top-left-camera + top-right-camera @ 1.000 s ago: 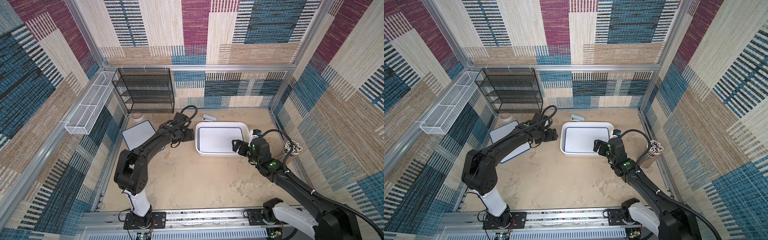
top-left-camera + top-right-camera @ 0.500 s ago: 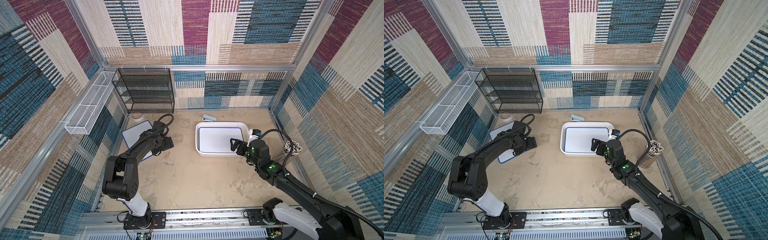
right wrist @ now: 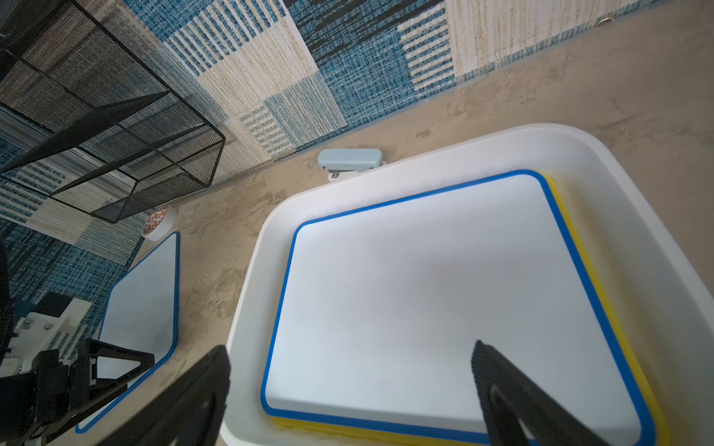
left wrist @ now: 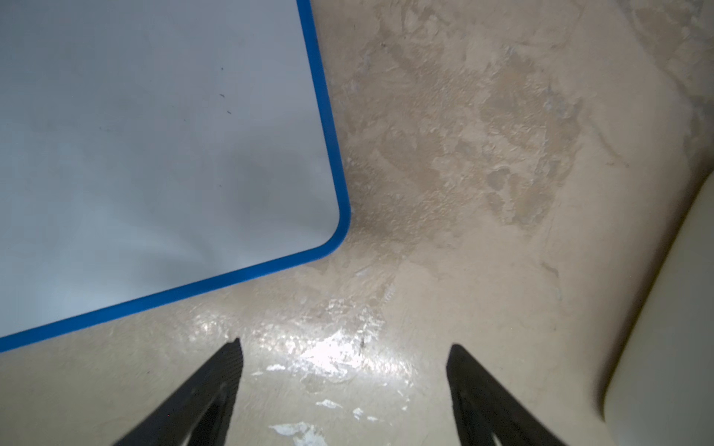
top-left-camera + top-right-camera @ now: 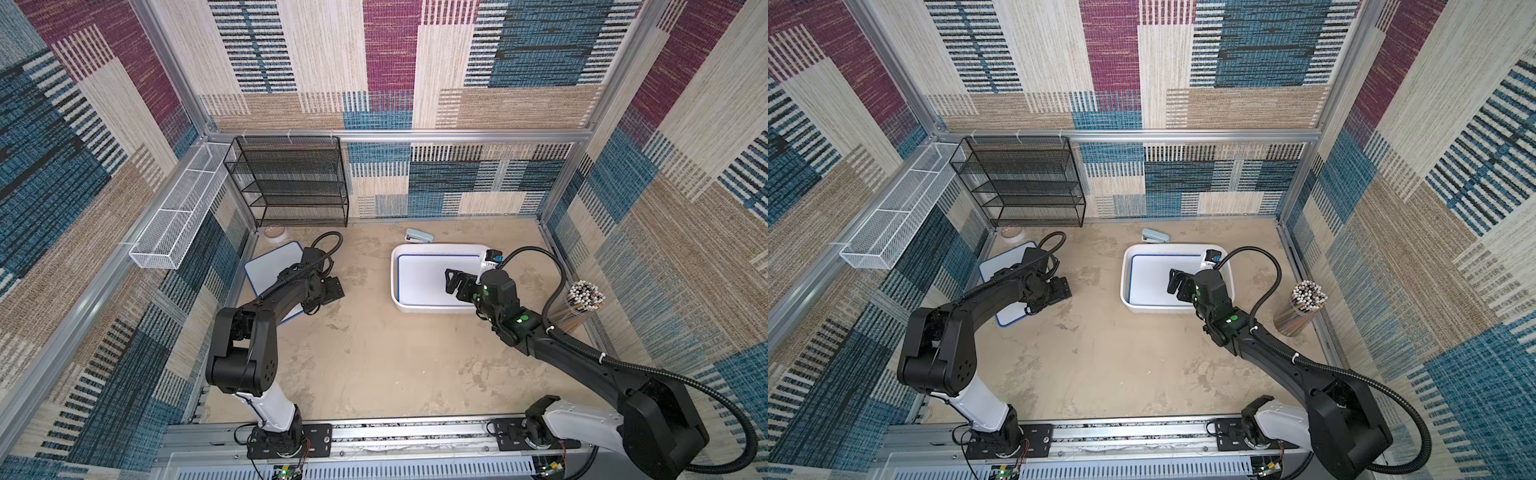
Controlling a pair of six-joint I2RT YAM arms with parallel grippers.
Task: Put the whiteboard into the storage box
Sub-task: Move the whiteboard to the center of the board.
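the storage box (image 5: 394, 286) sits right of centre, already holding a blue-edged board (image 3: 405, 301) stacked on a yellow-edged one (image 3: 603, 287), while the whiteboard (image 5: 270, 270) to be stored lies flat on the table (image 5: 374, 353) well to its left, partly under the left arm (image 5: 270, 301). the left gripper (image 4: 344, 347) hangs wide open and empty beside that board's corner, the right gripper (image 3: 351, 347) likewise above the box; lying flush, the board offers no edge to pinch, so fingers (image 4: 216, 386) may skid across it or shove it away.
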